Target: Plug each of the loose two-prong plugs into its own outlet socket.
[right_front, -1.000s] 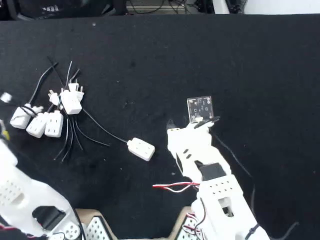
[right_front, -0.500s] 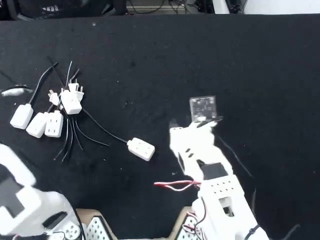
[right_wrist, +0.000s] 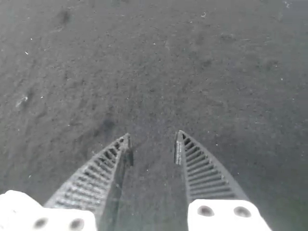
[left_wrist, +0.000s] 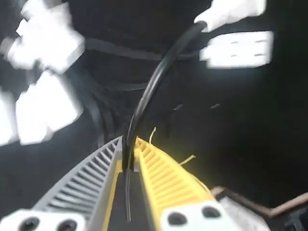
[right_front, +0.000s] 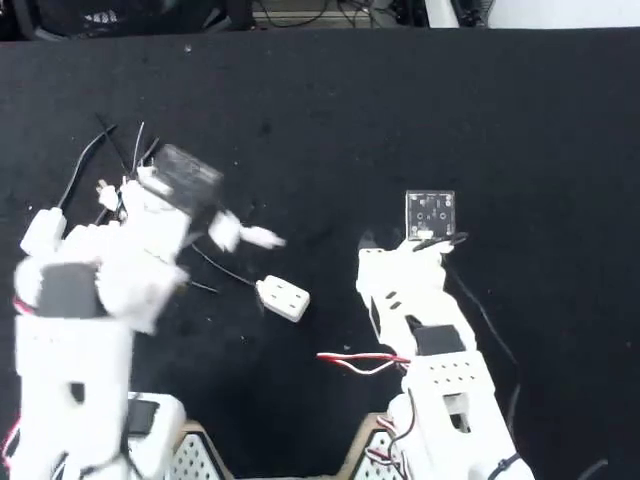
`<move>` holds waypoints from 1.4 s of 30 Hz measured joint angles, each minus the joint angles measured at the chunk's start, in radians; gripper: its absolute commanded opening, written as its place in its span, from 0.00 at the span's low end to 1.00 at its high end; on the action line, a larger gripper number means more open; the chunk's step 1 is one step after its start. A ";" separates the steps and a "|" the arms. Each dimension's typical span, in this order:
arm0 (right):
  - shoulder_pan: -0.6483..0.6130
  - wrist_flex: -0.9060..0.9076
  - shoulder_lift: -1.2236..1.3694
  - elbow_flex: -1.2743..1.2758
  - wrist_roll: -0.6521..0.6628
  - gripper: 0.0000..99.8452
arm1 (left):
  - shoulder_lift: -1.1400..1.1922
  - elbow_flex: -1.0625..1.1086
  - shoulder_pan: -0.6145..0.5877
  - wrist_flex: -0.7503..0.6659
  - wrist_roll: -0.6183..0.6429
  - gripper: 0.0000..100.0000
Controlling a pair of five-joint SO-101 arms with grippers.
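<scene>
Black cloth covers the table (right_front: 520,110), a white outlet socket (right_front: 283,298) lying near its middle. Left wrist: the left gripper (left_wrist: 128,141) pinches a black cord (left_wrist: 155,85) running to a white plug (left_wrist: 232,11) beside that socket. Right wrist: the right gripper (right_wrist: 152,141) hangs spread above bare cloth.

A white outlet socket (right_front: 283,298) and cords (right_front: 85,160) lie on a black table (right_front: 450,100).
</scene>
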 measured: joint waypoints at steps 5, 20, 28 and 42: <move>0.000 0.000 0.000 0.000 -0.032 0.14 | -0.092 0.236 0.224 -0.164 0.107 0.03; 0.098 0.000 0.000 0.000 -0.219 0.14 | 0.106 0.476 0.374 -0.720 0.262 0.03; 0.104 0.000 0.000 0.000 -0.219 0.14 | 0.397 0.463 0.446 -0.882 0.328 0.12; 0.037 0.000 0.000 0.000 -0.219 0.15 | 0.477 0.104 0.222 -0.462 0.307 0.30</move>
